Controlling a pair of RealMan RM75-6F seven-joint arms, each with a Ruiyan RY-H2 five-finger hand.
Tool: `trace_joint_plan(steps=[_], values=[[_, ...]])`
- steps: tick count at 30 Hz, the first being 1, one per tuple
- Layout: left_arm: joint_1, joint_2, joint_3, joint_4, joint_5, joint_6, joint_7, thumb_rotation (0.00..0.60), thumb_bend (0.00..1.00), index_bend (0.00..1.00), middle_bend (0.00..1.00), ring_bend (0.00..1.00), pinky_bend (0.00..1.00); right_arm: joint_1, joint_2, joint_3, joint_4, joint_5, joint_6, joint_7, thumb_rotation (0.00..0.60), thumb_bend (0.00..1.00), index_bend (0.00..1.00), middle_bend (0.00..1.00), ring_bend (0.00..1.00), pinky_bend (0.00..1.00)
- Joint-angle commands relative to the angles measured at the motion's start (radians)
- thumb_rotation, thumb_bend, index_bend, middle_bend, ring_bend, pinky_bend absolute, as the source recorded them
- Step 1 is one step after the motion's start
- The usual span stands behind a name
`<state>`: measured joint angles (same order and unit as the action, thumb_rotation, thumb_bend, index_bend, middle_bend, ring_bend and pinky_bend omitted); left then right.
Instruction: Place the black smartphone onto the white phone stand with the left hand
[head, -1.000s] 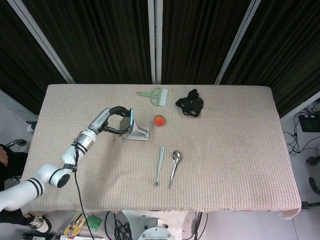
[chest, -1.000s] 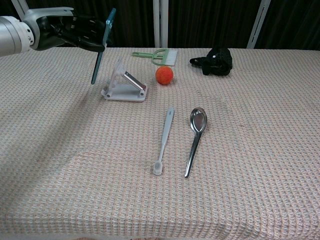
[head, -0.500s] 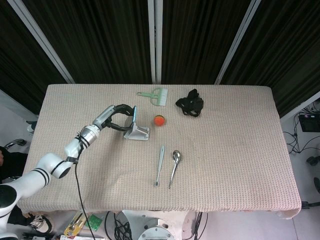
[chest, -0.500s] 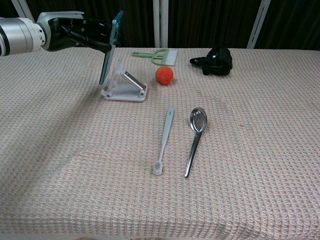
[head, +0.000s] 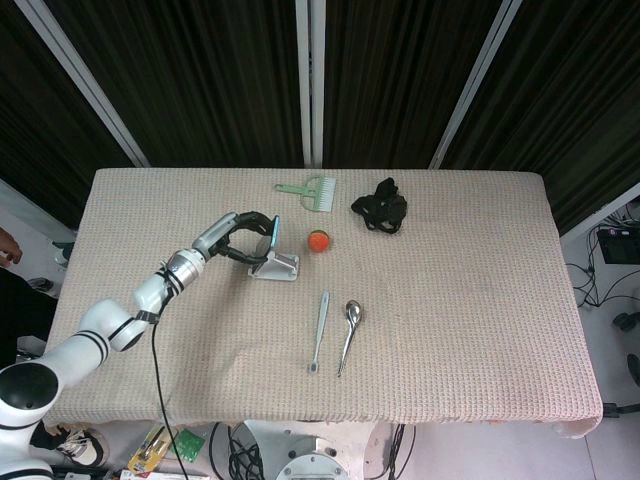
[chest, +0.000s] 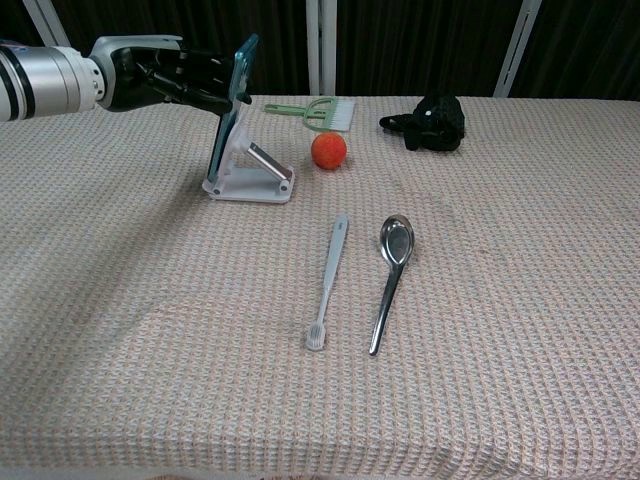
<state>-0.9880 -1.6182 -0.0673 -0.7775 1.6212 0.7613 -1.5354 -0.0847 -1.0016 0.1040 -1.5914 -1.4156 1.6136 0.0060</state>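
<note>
My left hand (chest: 185, 80) (head: 245, 236) grips the black smartphone (chest: 231, 112) (head: 272, 236), which has a teal edge and stands nearly upright, tilted back. Its lower end sits right at the back plate of the white phone stand (chest: 250, 175) (head: 276, 267); whether it touches I cannot tell. The stand rests on the table left of centre. My right hand shows in neither view.
An orange ball (chest: 328, 150) lies just right of the stand. A green brush (chest: 318, 112) and a black bundle (chest: 430, 122) sit toward the far edge. A toothbrush (chest: 329, 283) and a metal spoon (chest: 390, 275) lie nearer the front. The table has a beige woven cloth (chest: 520, 300).
My left hand has carried the phone to the right, from clear of the stand's left side to right against its back plate.
</note>
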Motion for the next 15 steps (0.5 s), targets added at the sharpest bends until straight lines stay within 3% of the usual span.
trace_joint_plan(steps=[1,15], values=[[-0.002,-0.014,0.012,0.019,-0.008,-0.001,-0.005,0.600,0.36,0.60,0.71,0.30,0.21,0.000,0.001,-0.001,0.000,-0.001,0.000,0.000,0.600,0.23,0.00,0.00,0.00,0.00],[-0.005,-0.044,0.046,0.069,-0.032,-0.002,-0.016,0.600,0.37,0.60,0.71,0.30,0.21,-0.004,0.006,0.000,0.000,0.007,-0.004,0.000,0.600,0.23,0.00,0.00,0.00,0.00]])
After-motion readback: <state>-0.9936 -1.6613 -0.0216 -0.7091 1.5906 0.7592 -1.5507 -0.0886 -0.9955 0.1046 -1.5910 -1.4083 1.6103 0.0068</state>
